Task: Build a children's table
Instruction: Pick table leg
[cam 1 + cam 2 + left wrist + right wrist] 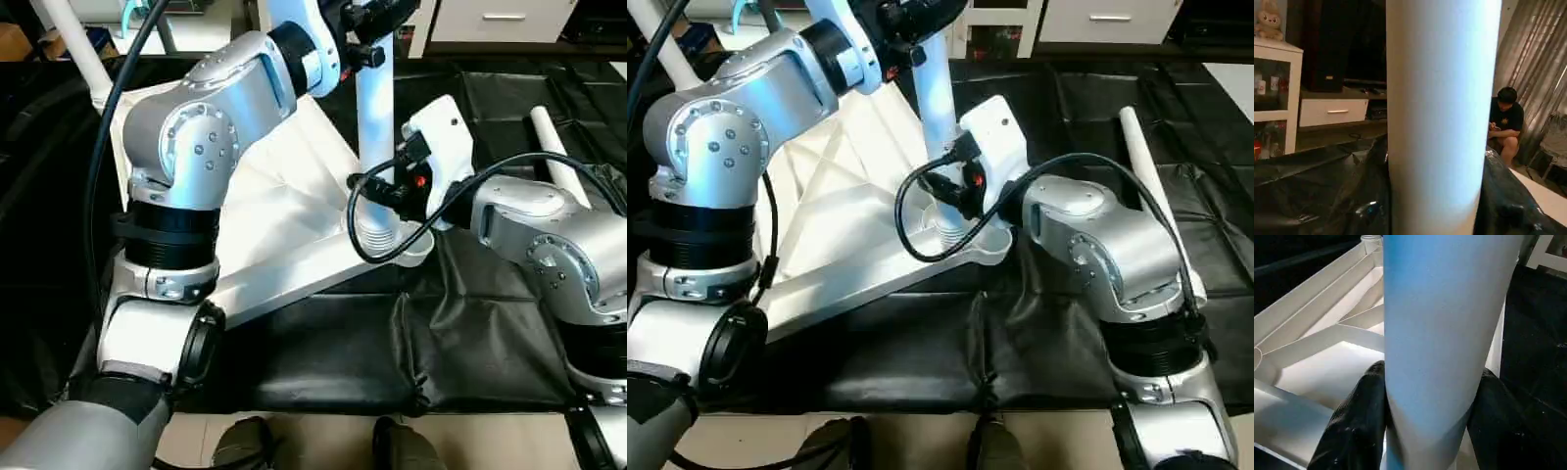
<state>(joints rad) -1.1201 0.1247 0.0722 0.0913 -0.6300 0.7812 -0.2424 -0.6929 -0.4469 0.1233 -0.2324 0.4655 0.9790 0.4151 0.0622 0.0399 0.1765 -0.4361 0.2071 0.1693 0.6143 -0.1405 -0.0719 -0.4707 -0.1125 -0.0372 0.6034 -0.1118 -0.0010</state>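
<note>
1. Between the fingers of my right gripper (1427, 421) stands the leg (374, 147) I am working on: the right wrist view has a black finger (1354, 423) pressed against each side of the white tube, so I read that pincer as clamped on the leg low down, just above the socket.
2. Higher on the same tube my left gripper (367, 39) sits near the leg's upper part. From the left wrist view the tube runs right in front of that pincer, but I cannot tell whether its fingers are closed on it.
3. Directly below the right pincer, the leg's ribbed foot sits in the near corner socket (392, 247) of the table top (838, 230), which lies underside up on the black sheet (323, 362). Whether it is fully seated I cannot tell.
4. Another leg (73, 44) rises from the far corner on my left arm's side; I judge that one already fitted.
5. Off to the outer side of my right arm, a spare leg (1146, 186) lies loose on the sheet, well apart from the top.
6. My estimate: roughly halfway, with this leg to finish and at least the spare one to fit.
</note>
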